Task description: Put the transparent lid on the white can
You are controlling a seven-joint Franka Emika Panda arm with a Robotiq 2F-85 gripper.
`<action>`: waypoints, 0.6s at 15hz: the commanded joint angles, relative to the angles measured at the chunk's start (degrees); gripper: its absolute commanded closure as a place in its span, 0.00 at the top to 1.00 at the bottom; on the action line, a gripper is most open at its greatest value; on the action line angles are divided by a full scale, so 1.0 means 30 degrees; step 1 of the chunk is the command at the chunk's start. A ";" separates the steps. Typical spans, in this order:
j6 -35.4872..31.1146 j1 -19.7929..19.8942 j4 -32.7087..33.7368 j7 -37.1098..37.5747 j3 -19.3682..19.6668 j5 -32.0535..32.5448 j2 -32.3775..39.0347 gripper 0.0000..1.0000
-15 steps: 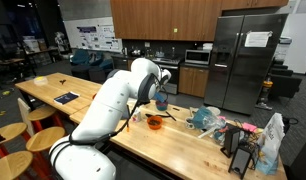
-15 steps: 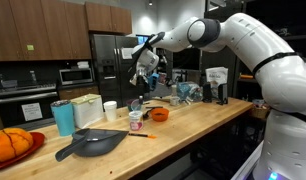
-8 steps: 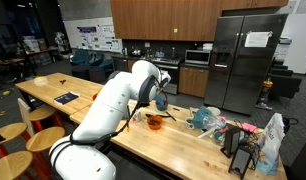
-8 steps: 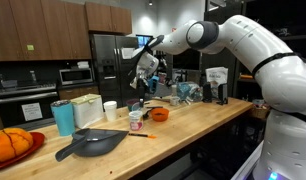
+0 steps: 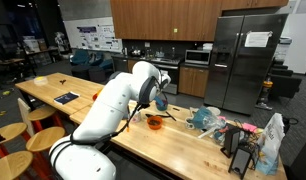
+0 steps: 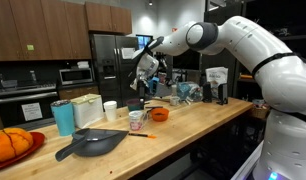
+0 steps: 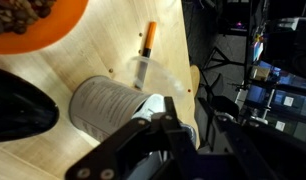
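Note:
In the wrist view the white can stands on the wooden counter, seen from above, with ribbed grey-white sides. A pale see-through patch, the transparent lid, shows by the can's rim, right against my gripper and its dark fingers. Whether the jaws still pinch the lid I cannot tell. In an exterior view my gripper hangs just above the small can. My gripper also shows over the counter in an exterior view.
An orange bowl with food sits close beside the can, also seen as the orange bowl. A black pan lies on the other side. An orange-tipped pen lies near the counter edge. A white cup and blue tumbler stand further along.

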State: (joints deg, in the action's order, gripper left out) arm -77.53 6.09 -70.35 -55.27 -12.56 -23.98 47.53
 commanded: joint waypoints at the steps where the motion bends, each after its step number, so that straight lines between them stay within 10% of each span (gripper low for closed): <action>1: 0.0408 0.0026 0.0263 -0.0300 0.0041 -0.0229 0.0073 0.58; 7: 0.0341 -0.0030 0.0289 -0.0605 0.0069 -0.0129 -0.0003 1.00; 9: 0.0308 -0.0080 0.0190 -0.0628 0.0119 -0.0013 -0.0192 1.00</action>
State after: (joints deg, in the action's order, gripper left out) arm -77.41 6.00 -70.15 -56.54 -12.58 -23.98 47.76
